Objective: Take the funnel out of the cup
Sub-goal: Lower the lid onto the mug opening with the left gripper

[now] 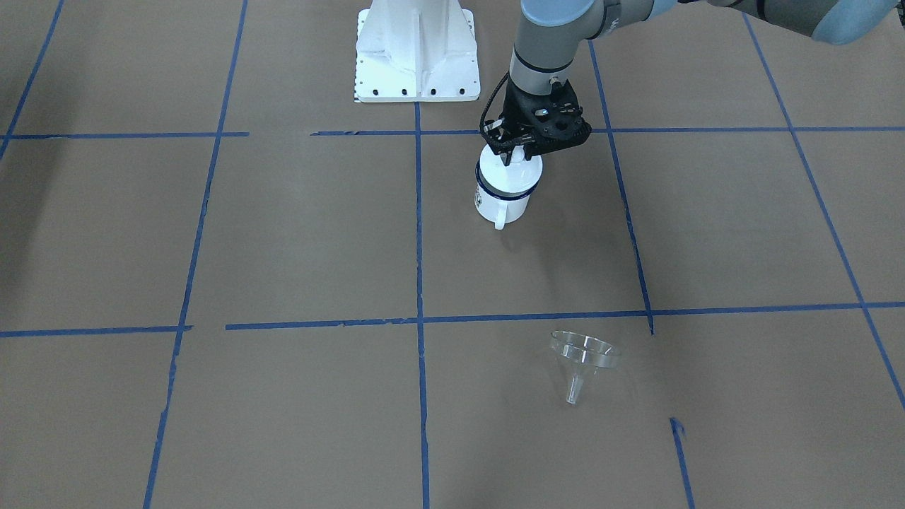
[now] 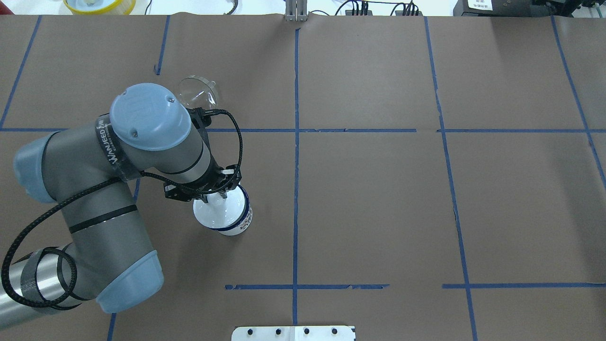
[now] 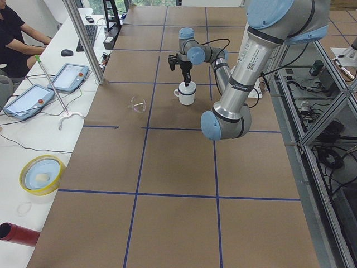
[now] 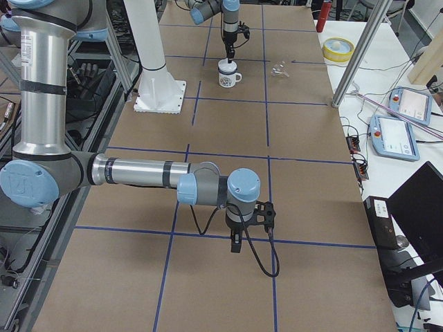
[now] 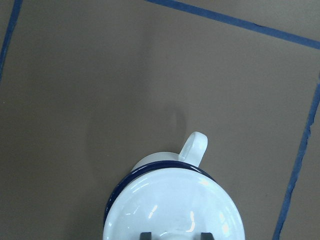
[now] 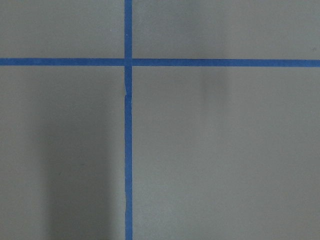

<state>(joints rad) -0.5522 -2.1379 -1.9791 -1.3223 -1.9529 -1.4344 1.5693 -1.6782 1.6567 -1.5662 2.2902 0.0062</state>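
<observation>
The clear funnel point(image 1: 583, 357) lies on its side on the brown table, apart from the cup and out of it; it also shows in the overhead view point(image 2: 196, 92). The cup point(image 1: 502, 201) is a white mug with a dark blue rim, standing upright with a white lid point(image 5: 170, 205) held just above its mouth. My left gripper point(image 1: 515, 152) points straight down over the cup, its fingers closed narrowly on the knob of the lid. My right gripper point(image 4: 235, 242) hangs low over bare table far from both; I cannot tell whether it is open or shut.
The white robot base point(image 1: 417, 53) stands close behind the cup. Blue tape lines point(image 1: 418, 233) cross the brown table. A yellow-rimmed dish point(image 3: 42, 173), tablets point(image 3: 70, 77) and an operator point(image 3: 17, 33) are at a side bench beyond the table's far edge.
</observation>
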